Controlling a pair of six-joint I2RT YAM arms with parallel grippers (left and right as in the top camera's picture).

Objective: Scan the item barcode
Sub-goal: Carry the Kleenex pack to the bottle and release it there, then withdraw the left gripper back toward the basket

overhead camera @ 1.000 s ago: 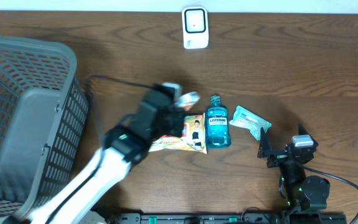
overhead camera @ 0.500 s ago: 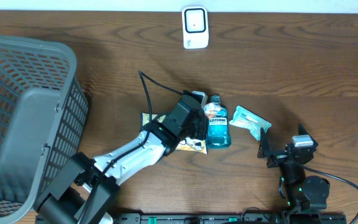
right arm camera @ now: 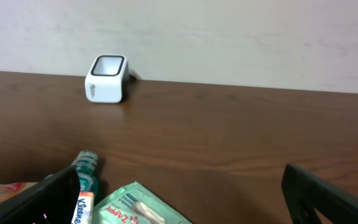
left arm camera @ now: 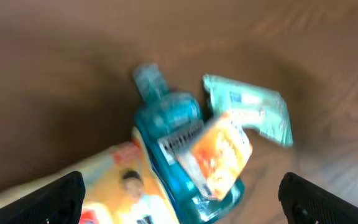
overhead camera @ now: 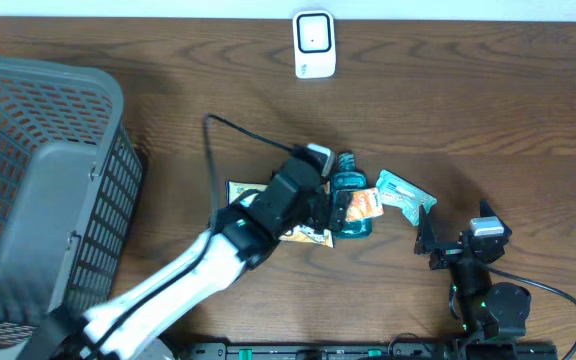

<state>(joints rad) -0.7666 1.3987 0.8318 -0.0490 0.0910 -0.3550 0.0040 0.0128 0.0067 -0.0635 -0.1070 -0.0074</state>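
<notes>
My left gripper (overhead camera: 330, 206) hangs open over the pile of items at mid-table; in the left wrist view its fingertips (left arm camera: 50, 199) stand wide apart with nothing between them. An orange tissue pack (overhead camera: 366, 204) (left arm camera: 220, 153) lies tilted across the lower part of the blue mouthwash bottle (overhead camera: 348, 190) (left arm camera: 166, 124), free of the fingers. The white barcode scanner (overhead camera: 314, 44) (right arm camera: 107, 78) stands at the table's far edge. My right gripper (overhead camera: 430, 236) rests open at the front right, well above the wood, empty.
A green wipes packet (overhead camera: 402, 194) (right arm camera: 143, 209) lies right of the bottle. A yellow snack packet (overhead camera: 306, 228) (left arm camera: 127, 186) lies left of it, partly under my left arm. A large grey basket (overhead camera: 38, 200) fills the left side. A black cable loops behind the left arm.
The left gripper carried the orange pack rightward and toward the front, then opened; the pack now rests on the bottle. The right arm has not moved.
</notes>
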